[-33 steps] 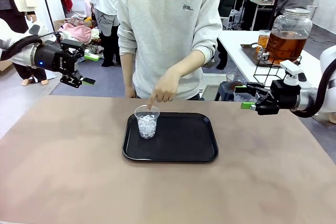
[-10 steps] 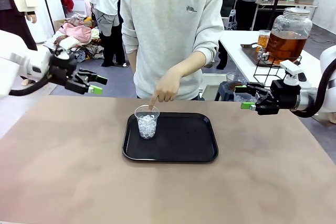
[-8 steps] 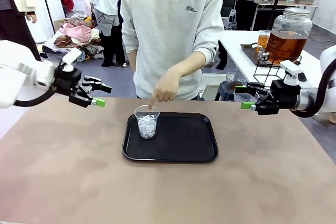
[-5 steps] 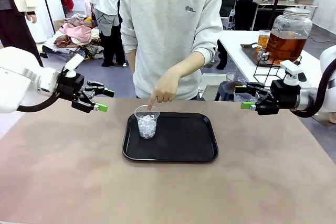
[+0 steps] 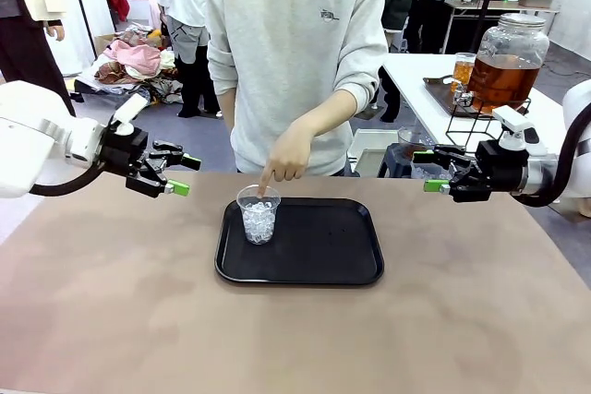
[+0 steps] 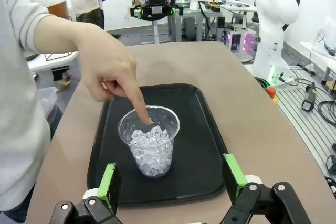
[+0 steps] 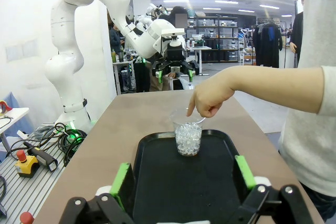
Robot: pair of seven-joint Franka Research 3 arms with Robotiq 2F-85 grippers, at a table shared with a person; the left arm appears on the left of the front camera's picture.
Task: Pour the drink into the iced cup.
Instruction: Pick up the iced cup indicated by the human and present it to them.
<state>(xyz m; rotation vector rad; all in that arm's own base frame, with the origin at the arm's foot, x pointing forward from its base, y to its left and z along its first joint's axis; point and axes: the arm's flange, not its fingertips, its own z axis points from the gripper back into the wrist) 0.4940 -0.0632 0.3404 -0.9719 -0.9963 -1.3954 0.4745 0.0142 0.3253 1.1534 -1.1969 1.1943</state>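
Tabletop (image 5: 111, 302) carries one black tray (image 5: 323, 251) bearing one iced cup (image 5: 259, 215).

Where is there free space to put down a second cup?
The tray is bare right of the iced cup, up to its right rim. The table is bare left of the tray and in front of it. Crowded: the cup's rim, where the person's finger points.

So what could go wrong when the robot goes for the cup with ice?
1. The person's hand has a finger at the rim of the iced cup. If the open left gripper moves in, it might bump or pinch it.
2. The cup looks like thin plastic, so a hard squeeze could tip it and spill ice on the tray.
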